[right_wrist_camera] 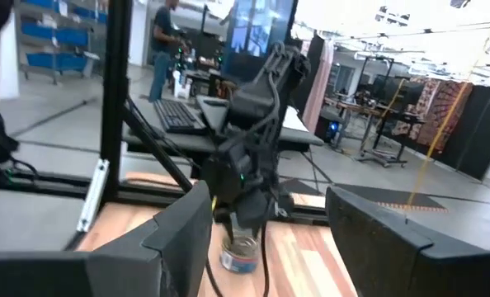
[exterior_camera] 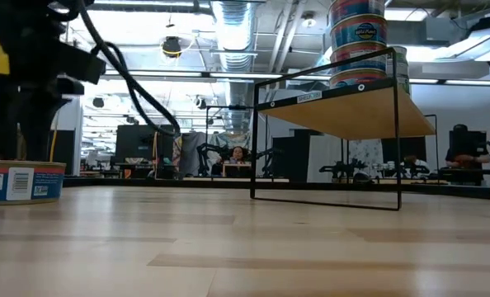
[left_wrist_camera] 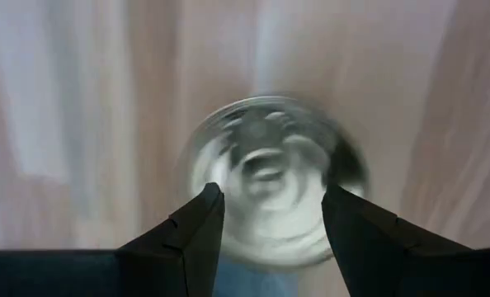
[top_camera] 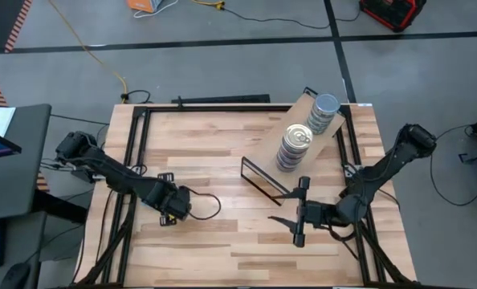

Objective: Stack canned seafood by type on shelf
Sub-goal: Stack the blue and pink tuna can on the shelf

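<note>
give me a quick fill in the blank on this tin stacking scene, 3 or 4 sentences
1. The shelf carries ___ stacks of tins.
2. One tin remains on the tabletop, directly below the ___ end effector.
3. In the left wrist view, that end effector's fingers straddle the tin and show a ___ lid between them.
4. The right end effector holds ___, hovering over the table's right half.

Missing words: two; left; round; nothing

A robotics lab or workshop in an open industrial hall. Bare ducts and strip lights run overhead, cables trail over the grey concrete floor, and desks with a keyboard, monitors and more robot arms stand behind the wooden table.
</note>
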Controlling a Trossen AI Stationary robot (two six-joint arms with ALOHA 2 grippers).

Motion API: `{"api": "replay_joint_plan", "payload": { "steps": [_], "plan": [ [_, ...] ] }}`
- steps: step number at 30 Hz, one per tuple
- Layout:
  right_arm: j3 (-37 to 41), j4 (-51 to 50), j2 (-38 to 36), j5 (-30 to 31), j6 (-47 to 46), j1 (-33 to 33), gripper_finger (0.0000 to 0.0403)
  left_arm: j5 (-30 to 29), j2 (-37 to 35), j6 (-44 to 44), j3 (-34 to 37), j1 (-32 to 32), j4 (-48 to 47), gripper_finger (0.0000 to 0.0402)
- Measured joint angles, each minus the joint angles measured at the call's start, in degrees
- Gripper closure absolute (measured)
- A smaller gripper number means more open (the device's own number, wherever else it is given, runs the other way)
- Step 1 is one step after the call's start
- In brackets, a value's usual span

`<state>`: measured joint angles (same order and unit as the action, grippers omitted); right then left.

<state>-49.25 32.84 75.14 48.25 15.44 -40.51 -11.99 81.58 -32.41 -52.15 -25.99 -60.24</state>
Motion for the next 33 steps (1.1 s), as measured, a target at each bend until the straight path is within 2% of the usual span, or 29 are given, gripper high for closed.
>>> {"api": "replay_joint_plan", "payload": {
  "steps": [3, 9, 13, 18, 22, 28, 33],
  "plan": [
    [0.0, 1.7, 0.68, -0.01, -0.06, -0.9, 0.0132, -0.31, -0.11, 3.51, 2.63, -0.33, 9.67, 0.0208],
    [-0.02, 3.27, 1.08, -0.02, -0.85, -2.23, 0.0132, -0.93, 0.17, 16.45, 8.08, -0.34, 40.8, 0.0208],
    [-0.02, 3.2, 1.08, -0.02, -0.61, -3.44, 0.0132, -3.39, 0.07, 24.24, 9.0, -0.35, 55.94, 0.0208],
    [-0.02, 3.08, 1.08, 0.34, -0.12, -4.31, 0.0132, -5.92, -1.09, 25.78, 3.72, -1.17, 51.78, 0.0207],
    [-0.02, 2.26, 1.08, 1.99, 0.5, -4.37, 0.0132, -7.23, 0.22, 24.68, -0.57, -5.76, 42.78, 0.0207],
    [-0.02, 1.6, 1.08, 2.83, 0.23, -3.47, 0.0132, -18.59, 5.64, 26.23, -1.15, -14.95, 39.25, 0.0207],
    [-0.02, 0.79, 1.06, 2.86, -1.69, -2.47, 0.0132, -26.19, 10.13, 33.35, -1.15, -19.23, 37.84, 0.0207]
  ]
}}
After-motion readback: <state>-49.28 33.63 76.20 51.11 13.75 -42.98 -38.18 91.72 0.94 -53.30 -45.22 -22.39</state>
